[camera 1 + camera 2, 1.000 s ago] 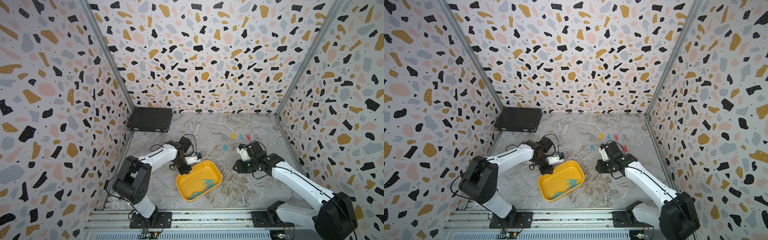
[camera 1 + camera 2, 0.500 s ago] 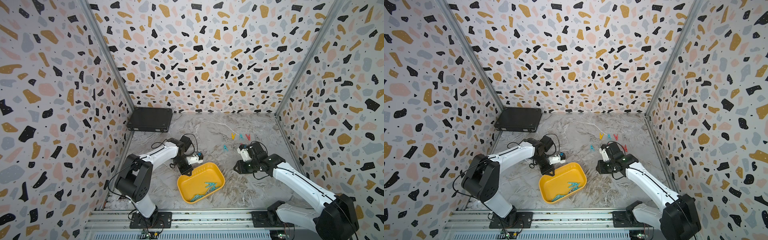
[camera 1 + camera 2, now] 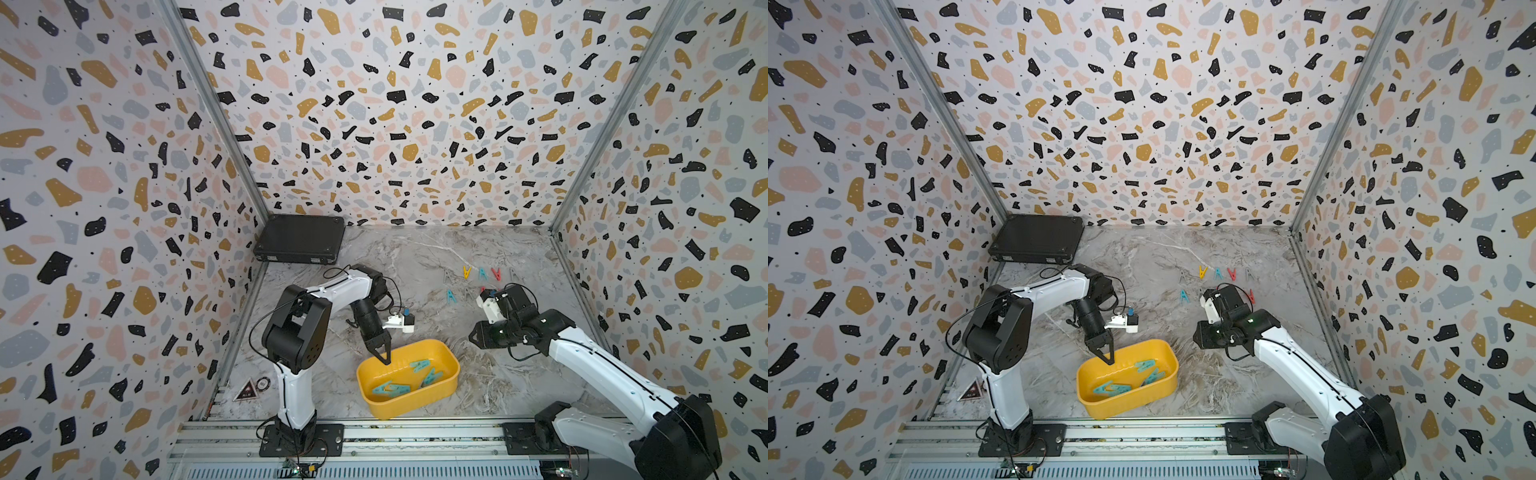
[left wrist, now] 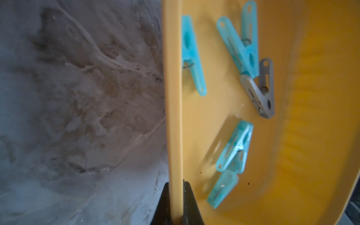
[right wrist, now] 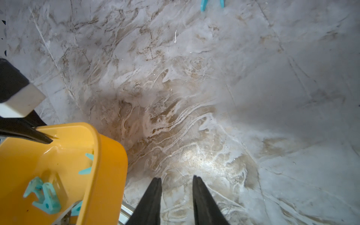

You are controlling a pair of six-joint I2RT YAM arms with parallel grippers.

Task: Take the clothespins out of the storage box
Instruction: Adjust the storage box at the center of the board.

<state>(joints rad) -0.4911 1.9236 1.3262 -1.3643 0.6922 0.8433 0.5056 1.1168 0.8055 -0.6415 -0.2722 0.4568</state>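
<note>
Pinching the box [image 3: 415,409] wall: left gripper [image 3: 383,358] clenched on its rim.
Teal pegs [image 3: 390,388] and one grey peg [image 4: 261,91] lie inside the box. Right gripper [image 5: 176,180] hovers just beside the box, jaws parted, holding nothing. Loose pegs [image 3: 482,273] sit on the floor [image 3: 419,266], well beyond the box.

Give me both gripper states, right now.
Left gripper: closed on the storage box rim.
Right gripper: open, holding nothing.
</note>
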